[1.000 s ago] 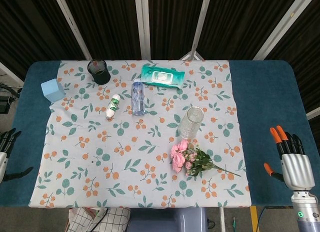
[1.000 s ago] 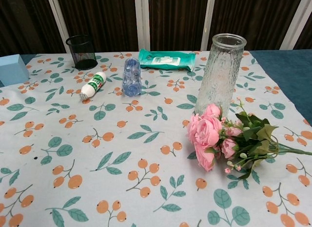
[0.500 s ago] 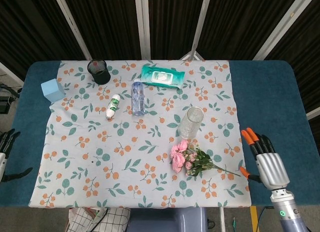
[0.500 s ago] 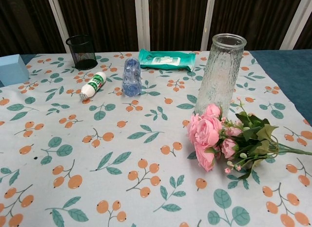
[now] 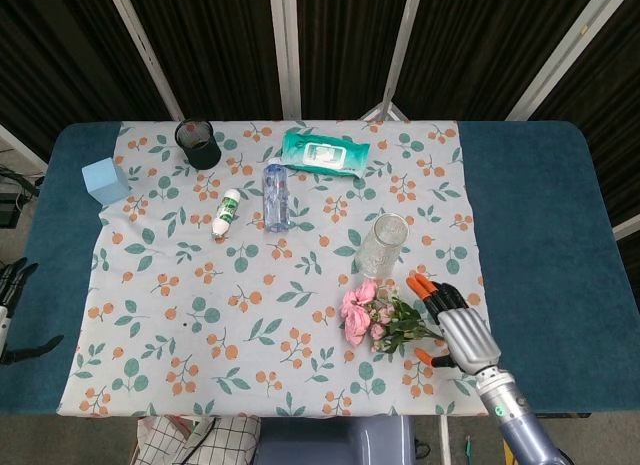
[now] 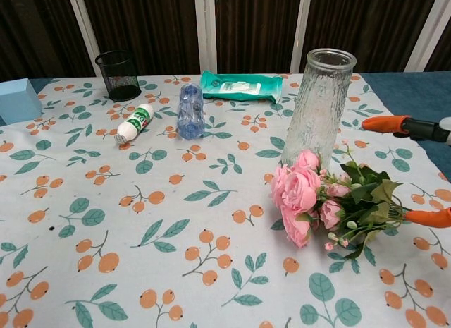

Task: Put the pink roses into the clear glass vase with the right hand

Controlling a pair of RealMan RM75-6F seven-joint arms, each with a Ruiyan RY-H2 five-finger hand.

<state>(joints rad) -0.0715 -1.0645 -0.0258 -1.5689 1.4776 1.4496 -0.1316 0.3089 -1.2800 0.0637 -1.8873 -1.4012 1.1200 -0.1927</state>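
The pink roses (image 5: pixel 362 312) (image 6: pixel 301 194) lie flat on the floral cloth, blooms to the left and green stems trailing right. Just behind them stands the clear glass vase (image 5: pixel 381 245) (image 6: pixel 320 106), upright and empty. My right hand (image 5: pixel 452 320) hovers over the stem end with its fingers spread, holding nothing. In the chest view only its orange fingertips (image 6: pixel 384 123) show at the right edge. Low at the left edge of the head view, off the cloth, my left hand (image 5: pixel 12 310) is only partly visible.
Toward the back of the floral tablecloth (image 5: pixel 200 315) lie a clear water bottle (image 5: pixel 275 194), a white tube (image 5: pixel 227 212), a green wipes pack (image 5: pixel 324 151), a black mesh cup (image 5: pixel 198 143) and a pale blue box (image 5: pixel 105 180). Blue table surface (image 5: pixel 540 205) flanks the cloth.
My right hand has swept left from the blue table edge onto the cloth and now hangs over the rose stems. It has entered the chest view. Roses and vase are unmoved.
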